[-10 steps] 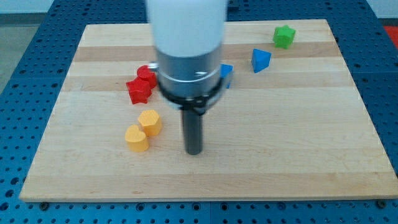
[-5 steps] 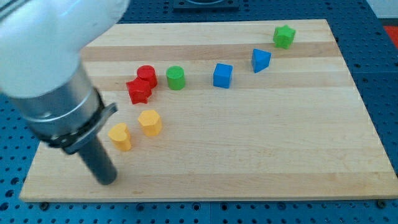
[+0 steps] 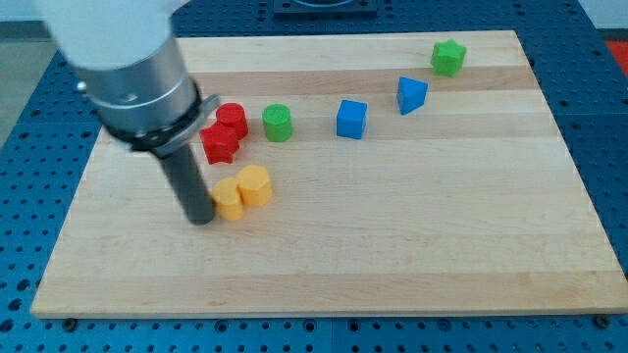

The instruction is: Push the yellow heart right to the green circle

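Camera view, nearest things first: my tip (image 3: 200,219) rests on the wooden tabletop (image 3: 392,245) at the view's lower left, pressed against the left side of the yellow heart (image 3: 229,198). The end effector is a plain rod with nothing that could open or close. The heart's left edge is partly hidden by the rod, so its shape is hard to make out. Its right side touches the other yellow block (image 3: 255,184). Farther up, the arm's body covers part of the red star-like block (image 3: 220,143) beside the red cylinder (image 3: 233,118). The green circle (image 3: 278,123) stands above and right of the heart, apart from it. Beyond lie the blue cube (image 3: 351,119), blue wedge-like block (image 3: 411,94) and green block (image 3: 448,57).
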